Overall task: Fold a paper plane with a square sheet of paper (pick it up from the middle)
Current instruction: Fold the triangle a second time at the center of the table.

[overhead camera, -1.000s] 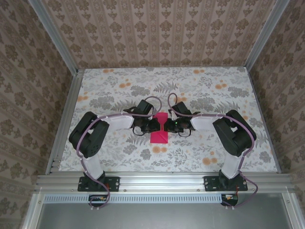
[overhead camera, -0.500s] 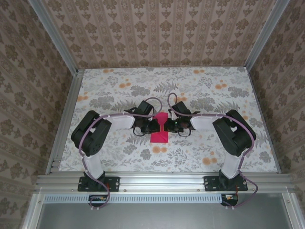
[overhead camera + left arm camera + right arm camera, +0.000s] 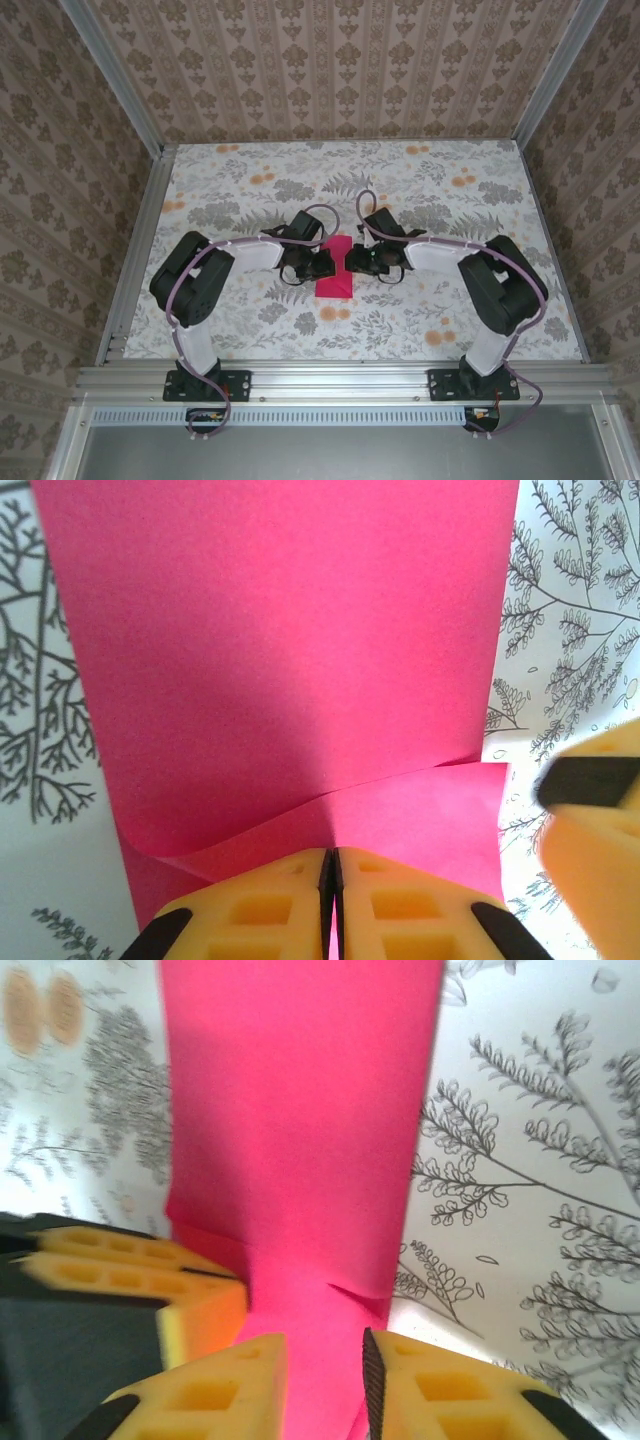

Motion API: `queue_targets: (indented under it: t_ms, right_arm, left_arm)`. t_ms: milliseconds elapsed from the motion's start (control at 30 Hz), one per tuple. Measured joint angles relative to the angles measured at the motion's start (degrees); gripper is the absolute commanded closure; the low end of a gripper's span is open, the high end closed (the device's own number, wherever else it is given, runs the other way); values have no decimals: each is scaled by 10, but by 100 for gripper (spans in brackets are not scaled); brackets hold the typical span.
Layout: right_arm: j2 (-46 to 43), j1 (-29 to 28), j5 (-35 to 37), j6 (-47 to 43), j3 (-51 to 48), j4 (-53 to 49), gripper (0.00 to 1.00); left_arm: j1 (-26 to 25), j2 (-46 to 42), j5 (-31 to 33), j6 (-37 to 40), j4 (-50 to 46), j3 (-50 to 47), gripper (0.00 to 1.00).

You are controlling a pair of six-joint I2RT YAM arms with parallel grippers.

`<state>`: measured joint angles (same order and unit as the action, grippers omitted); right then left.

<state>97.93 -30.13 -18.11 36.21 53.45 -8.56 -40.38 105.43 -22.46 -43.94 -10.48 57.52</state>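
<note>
Centrally, sheet [image 3: 280, 660] pinched in left jaws, between parted right jaws.

The tabletop [image 3: 430, 200] was covered in a pale sheet printed with grey ferns [image 3: 570, 600] and little orange flowers [image 3: 263, 178], so it looked pretty busy. The walls [image 3: 340, 70] on three sides had beige striped wallpaper with a damask pattern. Silver metal rails [image 3: 340, 378] ran along the near edge and up the back corners.
</note>
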Motion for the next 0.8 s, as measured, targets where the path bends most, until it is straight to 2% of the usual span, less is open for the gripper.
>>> queue_targets:
  t_ms: [167,267,467,800]
  right_arm:
    - [-75,1,2,0,-14,-7,71]
    - [-92,-8,1,-1,-24,-11,76]
    - [-87,-42,-2,-1,-35,-22,83]
    - [-30,-56,-15,-4,-35,-23,84]
  left_arm:
    - [0,1,0,-4,0,0,87]
    - [0,2,0,-7,-3,2,87]
    - [0,3,1,-12,-6,4,87]
    - [0,3,1,-15,-6,4,87]
